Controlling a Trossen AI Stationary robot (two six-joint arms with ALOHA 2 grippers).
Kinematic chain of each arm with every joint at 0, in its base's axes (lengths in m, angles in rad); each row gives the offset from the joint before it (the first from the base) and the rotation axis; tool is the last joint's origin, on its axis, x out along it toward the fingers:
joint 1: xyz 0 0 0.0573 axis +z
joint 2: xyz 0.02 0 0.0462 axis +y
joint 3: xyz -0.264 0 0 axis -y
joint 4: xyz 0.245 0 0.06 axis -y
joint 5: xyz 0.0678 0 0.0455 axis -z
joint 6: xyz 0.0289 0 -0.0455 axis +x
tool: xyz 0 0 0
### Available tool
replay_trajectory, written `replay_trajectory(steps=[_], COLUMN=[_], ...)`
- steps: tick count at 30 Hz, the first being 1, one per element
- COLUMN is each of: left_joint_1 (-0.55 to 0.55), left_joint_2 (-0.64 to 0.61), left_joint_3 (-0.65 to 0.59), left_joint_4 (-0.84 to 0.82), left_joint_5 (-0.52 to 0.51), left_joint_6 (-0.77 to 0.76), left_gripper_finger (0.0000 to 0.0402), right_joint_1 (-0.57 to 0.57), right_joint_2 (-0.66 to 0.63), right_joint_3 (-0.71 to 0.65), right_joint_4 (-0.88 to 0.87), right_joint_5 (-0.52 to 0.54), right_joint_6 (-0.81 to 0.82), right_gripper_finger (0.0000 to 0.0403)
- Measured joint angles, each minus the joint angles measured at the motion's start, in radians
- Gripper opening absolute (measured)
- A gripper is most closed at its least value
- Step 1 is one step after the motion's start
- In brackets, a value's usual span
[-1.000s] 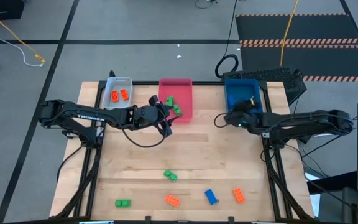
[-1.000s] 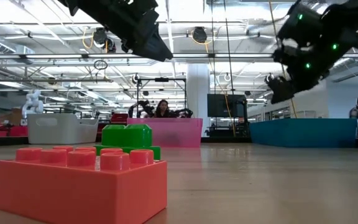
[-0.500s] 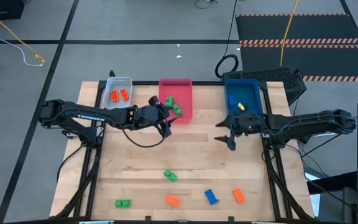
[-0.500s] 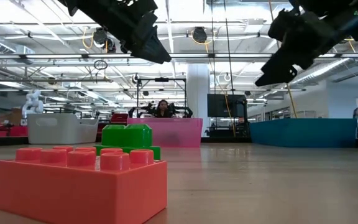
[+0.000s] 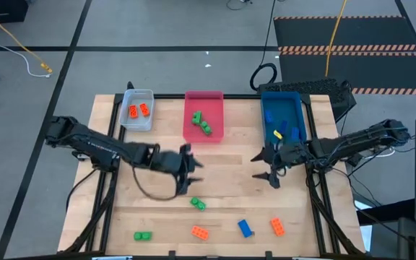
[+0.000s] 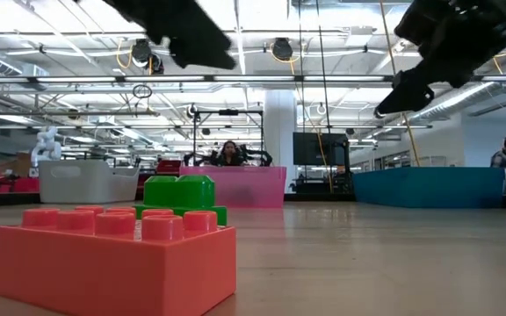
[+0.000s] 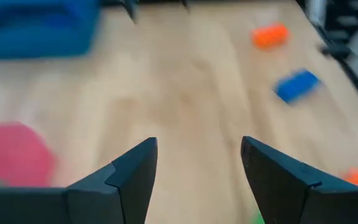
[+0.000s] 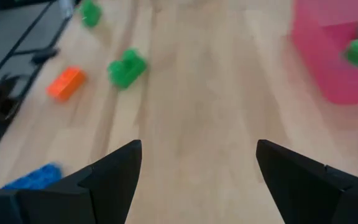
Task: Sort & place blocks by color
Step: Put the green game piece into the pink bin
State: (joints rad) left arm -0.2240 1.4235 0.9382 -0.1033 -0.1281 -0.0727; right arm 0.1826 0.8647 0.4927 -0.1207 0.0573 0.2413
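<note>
Between picks: both tools empty with fingers spread — left tool (image 5: pixel 187 173) above the table (image 5: pixel 222 195) near a green block (image 5: pixel 198 204), right tool (image 5: pixel 271 165) mid-table — next move, I judge, is descending onto a loose block.

Blocks: two orange (image 5: pixel 138 110) in the grey tray; two green (image 5: pixel 201 122) in the pink tray; blue in the blue tray. Five lie loose on the tabletop: green (image 5: pixel 198 204), green (image 5: pixel 143 235), orange (image 5: pixel 200 232), blue (image 5: pixel 245 228), orange (image 5: pixel 277 227).
</note>
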Motion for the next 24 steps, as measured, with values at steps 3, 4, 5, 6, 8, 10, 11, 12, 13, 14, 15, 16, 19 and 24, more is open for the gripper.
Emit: replay_trajectory(steps=[3,4,5,6,8,10,11,12,13,14,15,16,19,24], left_joint_1=[-0.095,-0.124,-0.152,-0.181,-0.227,-0.264,-0.275,-0.280,-0.282,-0.280,-0.276,-0.269,-0.251,-0.223], left_joint_2=[0.002,0.010,0.017,0.023,0.042,0.062,0.073,0.086,0.097,0.108,0.119,0.131,0.166,0.207], left_joint_3=[0.000,0.000,0.000,0.000,-0.001,0.000,0.000,0.000,0.000,0.000,0.000,0.000,0.000,-0.001], left_joint_4=[-0.071,-0.086,-0.098,-0.117,-0.119,-0.128,-0.138,-0.135,-0.133,-0.138,-0.140,-0.140,-0.147,-0.146], left_joint_5=[-0.042,-0.061,-0.077,-0.096,-0.130,-0.146,-0.148,-0.147,-0.146,-0.143,-0.131,-0.119,-0.085,-0.031], left_joint_6=[-0.081,-0.109,-0.129,-0.142,-0.151,-0.146,-0.146,-0.149,-0.159,-0.169,-0.176,-0.177,-0.170,-0.119], left_gripper_finger=[0.0232,0.0232,0.0232,0.0232,0.0232,0.0232,0.0232,0.0232,0.0232,0.0232,0.0232,0.0232,0.0232,0.0232], right_joint_1=[0.067,0.086,0.103,0.119,0.151,0.177,0.189,0.199,0.211,0.219,0.224,0.230,0.239,0.238], right_joint_2=[0.016,0.023,0.032,0.043,0.068,0.096,0.113,0.128,0.144,0.161,0.179,0.193,0.233,0.266], right_joint_3=[0.000,0.000,0.000,0.000,0.000,0.000,0.000,0.001,0.001,0.001,0.001,0.002,0.001,0.001], right_joint_4=[0.002,0.009,0.026,0.048,0.099,0.170,0.207,0.237,0.259,0.284,0.314,0.332,0.377,0.431], right_joint_5=[0.066,0.096,0.123,0.137,0.156,0.156,0.157,0.156,0.156,0.156,0.158,0.166,0.181,0.180], right_joint_6=[0.003,0.007,0.008,0.008,0.008,0.008,0.008,0.007,0.007,0.007,0.008,0.009,0.012,0.027], right_gripper_finger=[0.0313,0.0313,0.0313,0.0313,0.0313,0.0313,0.0313,0.0313,0.0313,0.0313,0.0313,0.0313,0.0313,0.0313])
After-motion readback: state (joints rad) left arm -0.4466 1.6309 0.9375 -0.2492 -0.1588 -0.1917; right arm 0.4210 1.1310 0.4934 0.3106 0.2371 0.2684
